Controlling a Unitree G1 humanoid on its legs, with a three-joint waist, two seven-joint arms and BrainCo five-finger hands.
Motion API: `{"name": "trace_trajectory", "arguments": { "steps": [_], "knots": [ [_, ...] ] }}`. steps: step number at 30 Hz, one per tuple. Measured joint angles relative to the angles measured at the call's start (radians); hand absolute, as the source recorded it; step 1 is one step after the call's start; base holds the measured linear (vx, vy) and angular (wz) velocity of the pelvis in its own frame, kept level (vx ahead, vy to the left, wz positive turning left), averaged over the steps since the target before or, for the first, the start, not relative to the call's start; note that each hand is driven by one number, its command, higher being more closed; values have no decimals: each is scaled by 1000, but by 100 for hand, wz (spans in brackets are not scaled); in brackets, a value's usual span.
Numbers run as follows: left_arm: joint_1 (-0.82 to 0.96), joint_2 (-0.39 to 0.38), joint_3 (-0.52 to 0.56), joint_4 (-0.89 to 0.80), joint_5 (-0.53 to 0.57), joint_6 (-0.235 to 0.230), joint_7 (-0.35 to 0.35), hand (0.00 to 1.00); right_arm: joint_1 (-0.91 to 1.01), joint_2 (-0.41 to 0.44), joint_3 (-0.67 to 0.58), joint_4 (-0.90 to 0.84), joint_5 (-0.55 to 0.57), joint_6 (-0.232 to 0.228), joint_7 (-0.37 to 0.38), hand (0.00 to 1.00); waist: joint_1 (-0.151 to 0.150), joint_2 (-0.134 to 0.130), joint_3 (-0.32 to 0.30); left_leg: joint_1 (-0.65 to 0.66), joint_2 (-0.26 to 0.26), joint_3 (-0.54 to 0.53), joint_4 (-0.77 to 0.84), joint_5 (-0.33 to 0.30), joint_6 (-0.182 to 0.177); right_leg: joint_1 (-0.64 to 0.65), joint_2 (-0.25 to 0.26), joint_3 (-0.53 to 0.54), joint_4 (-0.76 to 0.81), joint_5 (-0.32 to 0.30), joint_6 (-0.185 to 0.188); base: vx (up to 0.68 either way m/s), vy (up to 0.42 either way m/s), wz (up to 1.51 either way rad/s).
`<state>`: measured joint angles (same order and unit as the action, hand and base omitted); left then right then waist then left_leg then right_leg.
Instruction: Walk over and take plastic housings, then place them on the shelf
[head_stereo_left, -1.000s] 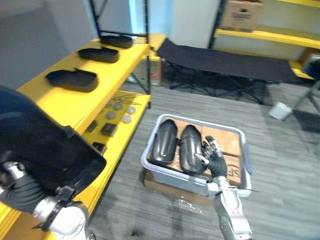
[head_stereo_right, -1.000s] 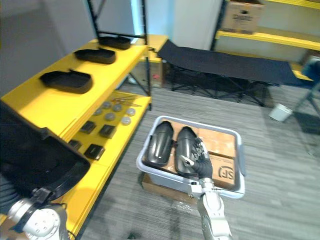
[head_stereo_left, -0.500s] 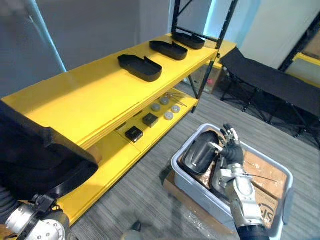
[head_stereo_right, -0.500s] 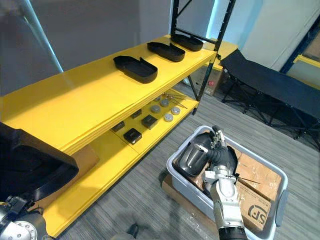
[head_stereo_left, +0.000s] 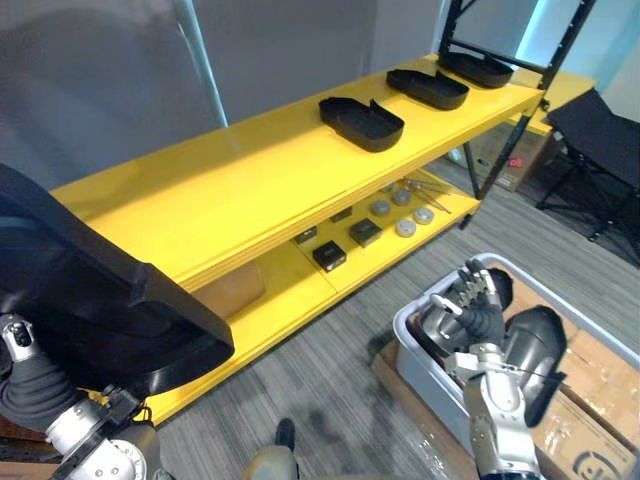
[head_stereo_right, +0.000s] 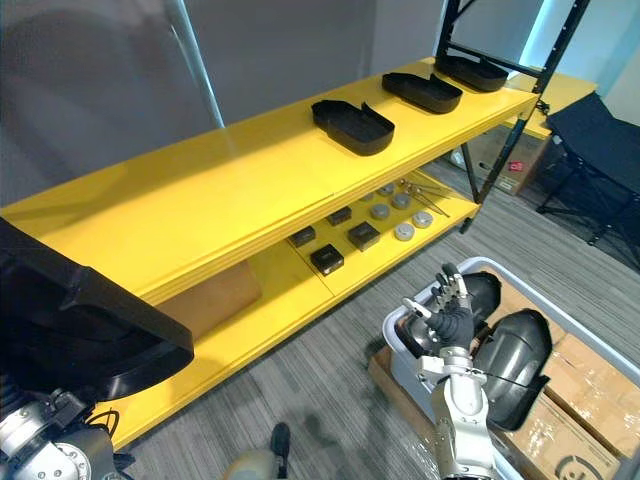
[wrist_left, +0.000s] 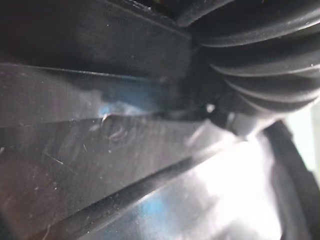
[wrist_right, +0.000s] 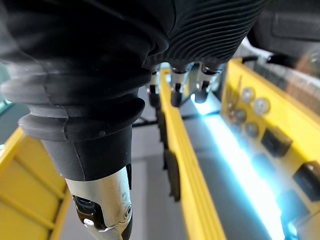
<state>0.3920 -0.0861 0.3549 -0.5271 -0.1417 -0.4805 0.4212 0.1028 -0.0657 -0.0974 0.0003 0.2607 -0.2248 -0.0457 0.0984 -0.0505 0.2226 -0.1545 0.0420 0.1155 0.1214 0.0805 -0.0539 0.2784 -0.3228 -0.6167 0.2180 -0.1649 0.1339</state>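
A large black plastic housing (head_stereo_left: 95, 300) fills the lower left, carried on my left arm; the left hand's ribbed cover (wrist_left: 260, 65) presses against its glossy inner wall (wrist_left: 125, 165). Three more black housings (head_stereo_left: 362, 122), (head_stereo_left: 428, 88), (head_stereo_left: 478, 68) lie in a row on the top board of the yellow shelf (head_stereo_left: 230, 190). At the lower right my right hand (head_stereo_left: 478, 315) hangs open, fingers (wrist_right: 177, 85) relaxed, over a grey bin (head_stereo_right: 400, 330) that holds further black housings (head_stereo_right: 515, 350).
The shelf's lower board carries small black boxes (head_stereo_left: 328, 256), silver discs (head_stereo_left: 405, 228) and a cardboard box (head_stereo_left: 232, 290). Cardboard (head_stereo_left: 590, 380) lies in the bin beside the housings. Grey carpet (head_stereo_left: 330, 370) runs between shelf and bin. A black cot (head_stereo_left: 600, 115) stands far right.
The camera has swung left toward the shelf, so the bin now sits at the lower right. The housing stays on my left arm; the right hand stays over the bin.
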Motion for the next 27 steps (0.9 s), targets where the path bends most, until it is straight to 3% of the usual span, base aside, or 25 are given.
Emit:
{"name": "trace_trajectory", "arguments": {
  "steps": [4, 6, 8, 9, 10, 11, 12, 13, 14, 15, 17, 19, 23, 25, 26, 27],
  "knots": [
    [0, 0, -8, 0, 3, 0, -7, 100, -12, 20, 19, 3, -1, -9, -19, 0, 9, 2, 40, -75, -23, 1, 191, -109, 13, 27, -36, -1, 4, -52, 26, -39, 69, 4],
    [-6, 0, -10, 0, 7, 0, -14, 100, -6, 19, 20, 7, -1, -12, -22, 0, 6, 3, 43, -74, -40, 9, 227, -136, 32, 34, -70, -7, 70, -49, 0, 15, 141, 27],
    [-19, 5, -11, 2, 31, 0, -16, 100, 8, 16, 19, 9, -1, -14, -25, 0, -1, 32, 48, -66, -38, -16, 229, -147, 40, -67, -113, 59, 305, 37, -130, 19, 242, 46],
    [-29, 19, -11, 1, 48, -2, -10, 100, 14, 22, 19, 10, -2, -16, -22, 0, 0, 35, 46, -39, -36, -18, 192, -147, 39, -148, -133, 134, 429, 159, -217, 71, 214, 51],
    [-37, 47, -11, 1, 78, -2, -1, 100, 14, 27, 24, 10, -7, -22, -18, 0, -1, 33, 46, 1, -40, -23, 139, -147, 39, -196, -134, 210, 496, 330, -227, 162, 220, 59],
    [-42, 68, -13, 1, 96, -2, 5, 100, 15, 30, 27, 14, -25, -37, -16, 0, -4, 29, 42, 29, -37, -38, 91, -146, 41, -228, -118, 266, 525, 407, -194, 178, 143, 55],
    [-47, 81, -18, 2, 113, -1, 13, 100, 14, 32, 31, 14, -32, -47, -12, 0, -8, 31, 41, 38, -35, -57, 64, -138, 53, -255, -95, 297, 560, 357, -166, 155, 94, 51],
    [-62, 100, -24, 3, 126, 4, 32, 100, 7, 31, 32, 11, -40, -64, 3, 0, -9, 30, 41, 58, -33, -88, 26, -109, 90, -306, -41, 336, 616, 208, -117, 135, 110, 46],
    [-75, 107, -27, 10, 125, 6, 45, 100, 6, 31, 32, 9, -40, -78, 5, 0, -9, 28, 41, 69, -33, -100, 19, -103, 89, -327, -8, 342, 622, 133, -94, 172, 151, 50],
    [-92, 115, -36, 25, 124, 10, 58, 100, 6, 30, 31, 9, -40, -84, 4, 0, -9, 27, 41, 91, -37, -107, 18, -102, 90, -334, 26, 339, 577, 71, -73, 178, 146, 35],
    [-105, 121, -42, 30, 121, 35, 77, 100, -6, 25, 36, 8, -40, -84, 1, 0, -8, 24, 38, 125, -54, -108, -2, -110, 101, -350, 55, 339, 460, 33, -53, 215, 77, 23],
    [-133, 123, -52, 30, 120, 53, 87, 100, -36, 5, 37, 9, -40, -84, 1, 0, -12, 25, 37, 136, -72, -131, -13, -116, 98, -384, 68, 351, 317, 31, -55, 249, -2, 35],
    [-177, 140, -90, 50, 119, 74, 107, 100, -57, -11, 36, 5, -40, -84, 0, 0, -54, 19, 22, 144, -90, -229, -9, -132, 80, -396, 119, 523, 140, 47, -29, 199, -119, 77],
    [-188, 153, -122, 76, 120, 74, 110, 100, -57, -12, 37, -4, -39, -84, 2, 0, -55, -1, -6, 164, -106, -285, -7, -146, 58, -357, 125, 560, 47, 77, 2, 226, -268, 83],
    [-187, 155, -124, 76, 121, 75, 111, 100, -60, -12, 38, -10, -39, -84, 3, 0, -53, -15, -17, 169, -111, -293, -7, -152, 48, -340, 125, 555, 11, 112, -3, 327, -441, 61],
    [-183, 148, -123, 77, 121, 75, 120, 100, -76, -20, 41, -23, -39, -87, 4, 0, -40, -30, -39, 171, -117, -297, 2, -175, 18, -296, 120, 523, -62, 135, 12, 281, -395, 31]
  ]
}}
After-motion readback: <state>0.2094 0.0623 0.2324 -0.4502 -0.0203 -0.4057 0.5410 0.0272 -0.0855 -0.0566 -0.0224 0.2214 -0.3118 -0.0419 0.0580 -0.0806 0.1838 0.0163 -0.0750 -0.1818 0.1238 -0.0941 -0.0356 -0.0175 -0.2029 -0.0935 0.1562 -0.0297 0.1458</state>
